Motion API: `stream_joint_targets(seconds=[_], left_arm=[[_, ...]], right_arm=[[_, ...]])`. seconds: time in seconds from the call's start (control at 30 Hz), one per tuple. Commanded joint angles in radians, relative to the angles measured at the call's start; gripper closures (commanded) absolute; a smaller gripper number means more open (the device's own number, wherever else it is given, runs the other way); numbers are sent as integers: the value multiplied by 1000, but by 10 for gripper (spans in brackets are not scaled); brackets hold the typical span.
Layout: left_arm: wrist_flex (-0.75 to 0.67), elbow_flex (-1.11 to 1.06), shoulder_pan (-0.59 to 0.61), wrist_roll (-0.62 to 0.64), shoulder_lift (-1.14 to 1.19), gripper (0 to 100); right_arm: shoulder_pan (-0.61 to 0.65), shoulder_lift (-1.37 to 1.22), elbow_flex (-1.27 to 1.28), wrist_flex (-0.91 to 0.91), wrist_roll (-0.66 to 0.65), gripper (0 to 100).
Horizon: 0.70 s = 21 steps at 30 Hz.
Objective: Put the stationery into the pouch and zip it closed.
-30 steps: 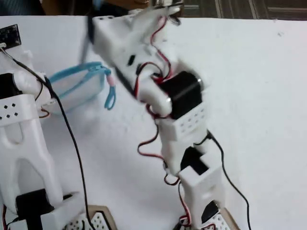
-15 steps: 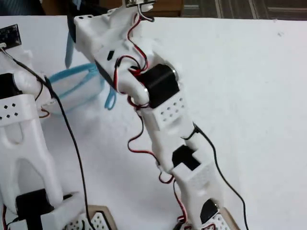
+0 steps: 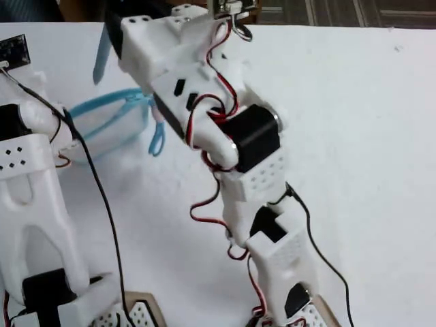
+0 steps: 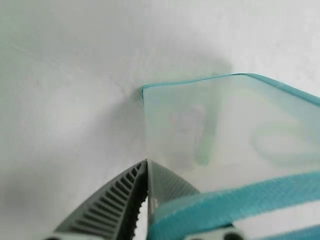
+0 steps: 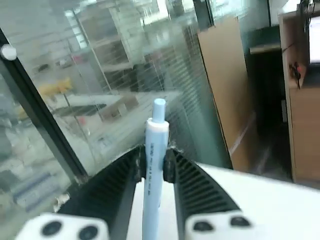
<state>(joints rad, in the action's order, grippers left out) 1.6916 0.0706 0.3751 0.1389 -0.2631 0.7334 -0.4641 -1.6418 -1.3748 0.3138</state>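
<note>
Nothing here for you to read at this moment: no legible word, number, label or sign on the pale blue plastic pen, none on the translucent teal-edged zip pouch, and none on the white desk.
</note>
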Motion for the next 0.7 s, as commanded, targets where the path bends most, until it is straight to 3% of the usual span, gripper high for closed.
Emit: stream_joint_targets(seconds=[0.0, 0.67], left_arm=[[-6, 11, 4, -5, -44, 976], [-6, 11, 5, -5, -42, 976]], right_arm=[[-8, 24, -25, -97, 5, 982], [-7, -174, -25, -70, 0, 982]])
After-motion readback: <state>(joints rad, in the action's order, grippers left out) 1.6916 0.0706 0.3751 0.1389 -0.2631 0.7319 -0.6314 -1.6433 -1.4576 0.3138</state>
